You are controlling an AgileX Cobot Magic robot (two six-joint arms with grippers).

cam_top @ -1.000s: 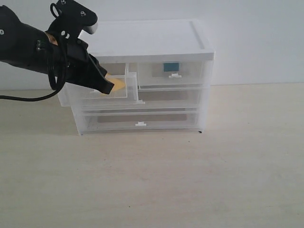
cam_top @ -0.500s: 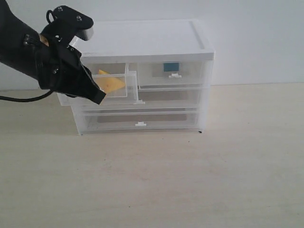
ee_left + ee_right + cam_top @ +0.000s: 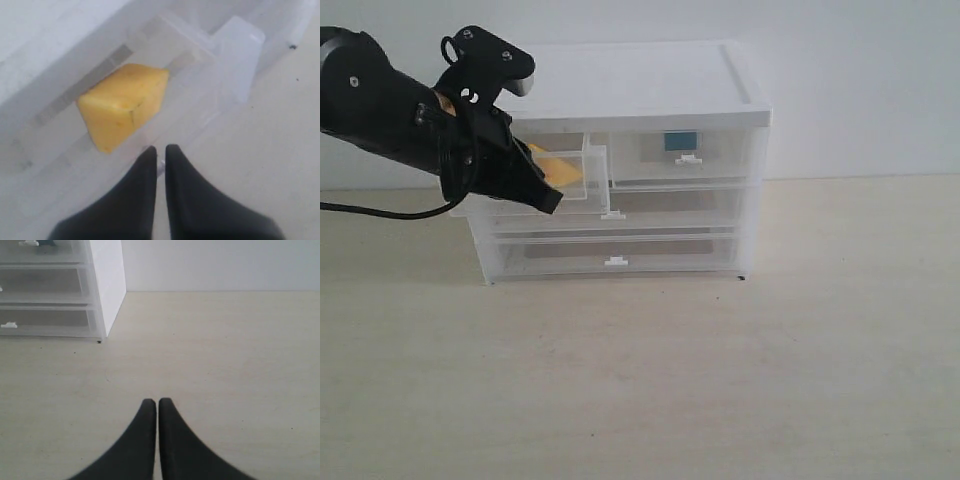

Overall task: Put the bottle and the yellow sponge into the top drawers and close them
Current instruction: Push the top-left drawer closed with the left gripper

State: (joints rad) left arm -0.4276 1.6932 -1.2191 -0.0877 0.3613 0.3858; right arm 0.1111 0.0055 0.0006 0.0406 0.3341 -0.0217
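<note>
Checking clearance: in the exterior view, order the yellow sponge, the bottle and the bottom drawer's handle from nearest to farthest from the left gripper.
1. yellow sponge, in the open top-left drawer, beside the left gripper.
2. bottom drawer's handle, lower, centre front.
3. bottle, in the closed top-right drawer.

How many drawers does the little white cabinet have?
4: the top left drawer, pulled out, holding the yellow sponge; the top right drawer, shut; the wide middle drawer and bottom drawer below.

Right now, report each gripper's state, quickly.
Left gripper: closed, holding nothing; the yellow sponge lies loose in the open top left drawer.
Right gripper: closed, holding nothing.
</note>
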